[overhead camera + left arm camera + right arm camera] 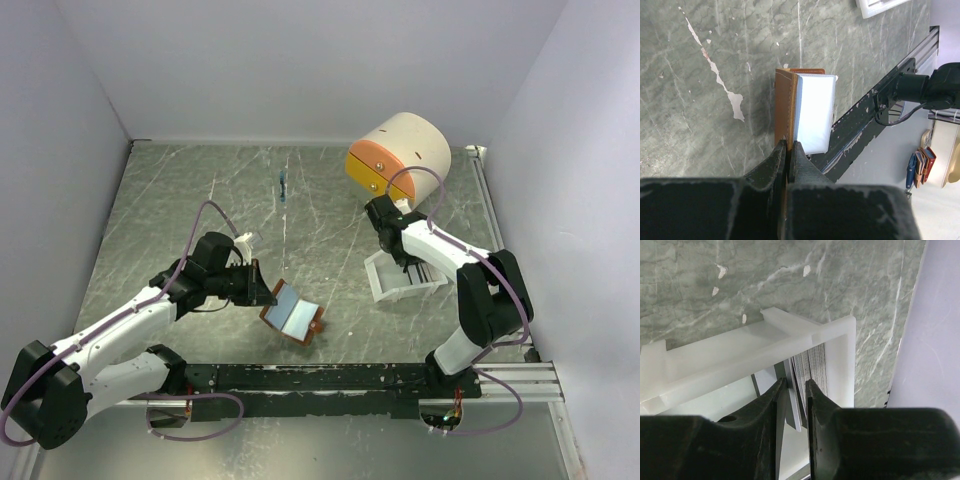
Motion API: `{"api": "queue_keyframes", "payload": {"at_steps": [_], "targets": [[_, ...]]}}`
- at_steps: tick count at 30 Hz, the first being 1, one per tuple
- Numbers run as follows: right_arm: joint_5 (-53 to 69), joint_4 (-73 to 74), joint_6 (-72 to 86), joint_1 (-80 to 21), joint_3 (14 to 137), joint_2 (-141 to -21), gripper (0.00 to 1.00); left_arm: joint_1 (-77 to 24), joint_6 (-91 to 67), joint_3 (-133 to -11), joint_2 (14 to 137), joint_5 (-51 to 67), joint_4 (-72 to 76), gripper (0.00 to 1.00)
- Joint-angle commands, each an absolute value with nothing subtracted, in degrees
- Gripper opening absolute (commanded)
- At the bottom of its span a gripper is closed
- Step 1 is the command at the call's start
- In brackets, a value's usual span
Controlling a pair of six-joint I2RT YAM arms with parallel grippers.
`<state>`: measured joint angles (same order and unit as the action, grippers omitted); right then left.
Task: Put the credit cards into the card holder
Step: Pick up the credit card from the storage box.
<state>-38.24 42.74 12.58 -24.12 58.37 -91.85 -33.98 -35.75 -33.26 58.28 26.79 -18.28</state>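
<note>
The task is at an early stage. No card shows in the wallet (784, 107), whose pale inner sleeves look bare in the left wrist view, so by my reading every card has yet to go in. The cards (812, 367) stand on edge in a tight stack at one end of the white tray (740, 347), pressed against its end wall.

The left jaws are clenched on the wallet's brown cover and pinch it near one edge, so that it hangs open like a book with the pale sleeves facing out. In the top view the wallet sits in front of the left arm, near the front rail and well apart from the tray. Whether its lower edge touches the tabletop (200, 200) I cannot tell.

The right jaws reach down into the tray at the card stack. One card (794, 400) at the stack's outer face lies in the narrow gap between them, set a little apart from the others. The view is too steep to show whether the pads press on it, so I cannot tell if the right jaws grasp it or only straddle it.

What is left is the whole chain of steps: pull a card free, carry it across to the wallet, slide it into a sleeve, then do the same for the others.
</note>
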Motion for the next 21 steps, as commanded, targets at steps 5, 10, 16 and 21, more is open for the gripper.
{"api": "queue_keyframes", "payload": {"at_steps": [5,10,16,21], "targets": [[-37.6,42.1,12.0,-24.1,57.7,-91.1,0.2,-34.4,-35.3,-34.1,57.1,27.4,-17.3,0.07],[-37.4,42.0,11.9,-24.1,57.7,-91.3,0.16,-34.4,-35.2,-34.3,57.3,27.4,-17.5,0.07],[-37.1,41.9,11.7,-24.1,57.7,-91.1,0.11,-34.4,-35.2,-34.4,57.3,27.2,-17.5,0.07],[-36.1,42.3,11.2,-24.1,57.7,-90.4,0.0,-34.4,-35.2,-34.5,57.6,27.2,-17.6,0.07]]}}
